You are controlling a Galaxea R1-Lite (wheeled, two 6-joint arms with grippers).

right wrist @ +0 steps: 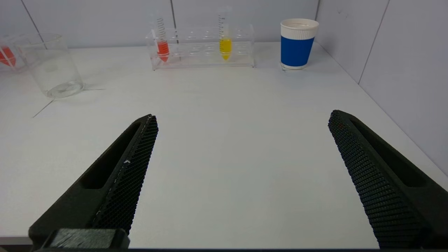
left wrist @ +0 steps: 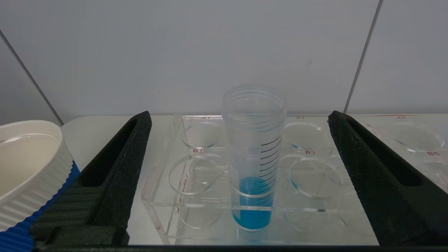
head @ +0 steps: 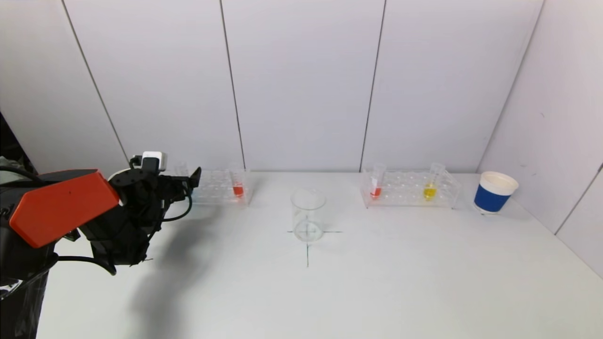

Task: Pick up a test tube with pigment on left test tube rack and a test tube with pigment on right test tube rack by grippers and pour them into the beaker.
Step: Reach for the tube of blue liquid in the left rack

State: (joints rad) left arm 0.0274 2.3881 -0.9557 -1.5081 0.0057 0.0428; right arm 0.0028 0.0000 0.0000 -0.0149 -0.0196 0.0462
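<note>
A white table [head: 377, 282] is walled by pale panels. At its far left edge the left gripper [left wrist: 238, 175], jaws wide and empty, is lined up on the blue tube [left wrist: 253, 157] in the clear left rack [left wrist: 157, 210]. The graduated plastic tube should be clasped centrally and lifted straight. The right gripper [right wrist: 241, 175], also wide and empty, hangs over the near right. The glass beaker [head: 308, 214] stands mid-table.
</note>
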